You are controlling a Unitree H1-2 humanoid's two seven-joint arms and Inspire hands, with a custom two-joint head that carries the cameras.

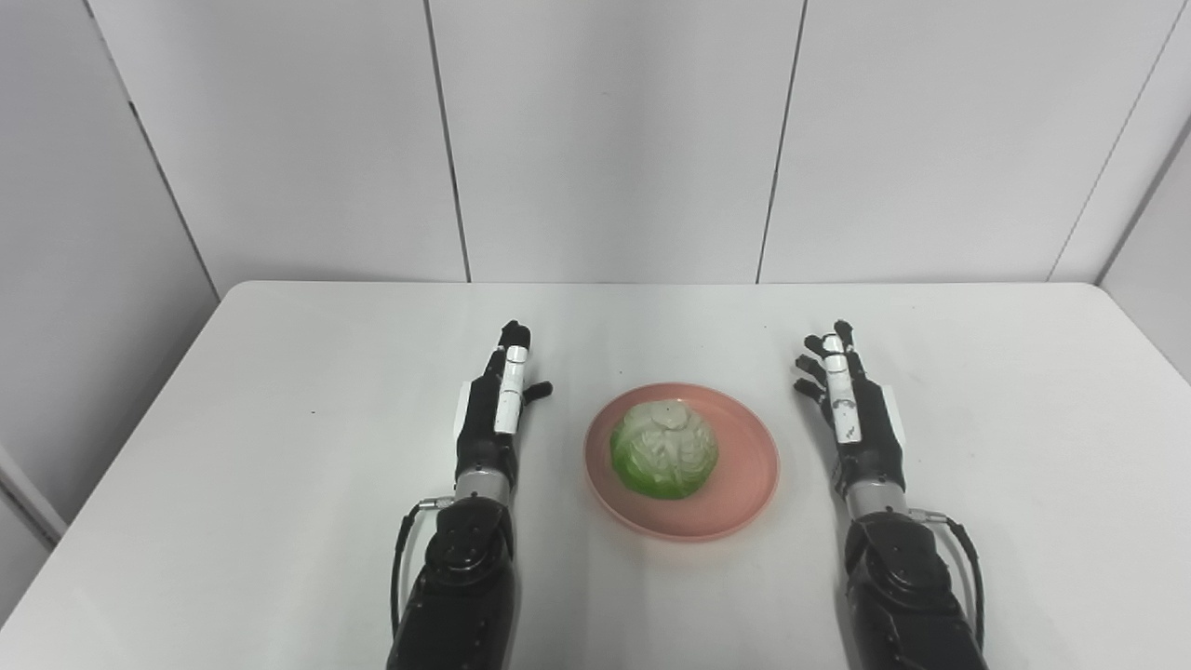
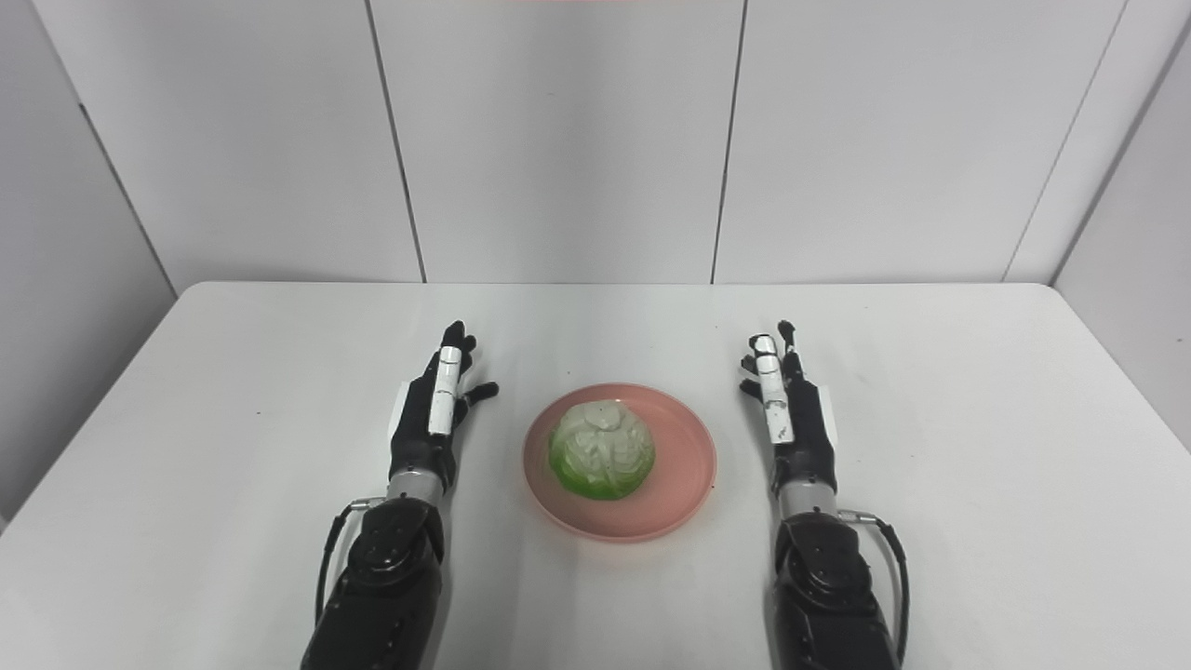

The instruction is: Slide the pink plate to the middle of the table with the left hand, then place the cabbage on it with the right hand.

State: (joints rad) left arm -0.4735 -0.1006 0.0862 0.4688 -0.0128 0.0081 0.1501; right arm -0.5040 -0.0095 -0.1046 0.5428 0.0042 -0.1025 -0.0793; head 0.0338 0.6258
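Both of my hands rest apart from the work, one on each side of the pink plate point(image 1: 682, 462), and neither holds anything. My left hand point(image 1: 495, 409) lies near the plate's left edge with fingers stretched forward and a little spread, thumb out toward the plate, not touching it. My right hand point(image 1: 851, 405) lies to the plate's right, a bit further off, fingers likewise straight and fanned, empty.

The plate sits about mid-width on the white worktop point(image 1: 279, 391), somewhat toward the near edge. The cabbage point(image 1: 664, 448) is on it, left of the plate's centre, settled on its flat side with its pale, crinkled crown up and greener leaves low around it. From how things lie, I judge both steps done.

Were I to handle them again: the plate looks like thin, stiff plastic, light and smooth, so I expect it to slide readily on this slick top. I would push on its raised rim with my fingertips rather than try to pinch it, and slowly, since the load could shift. The cabbage looks round and moderately firm, with a glossy surface that may be slippery; it seems a model rather than a real head, though I cannot be sure, so its weight is a guess. I would wrap my fingers round its widest part, thumb opposite, low on the sides.
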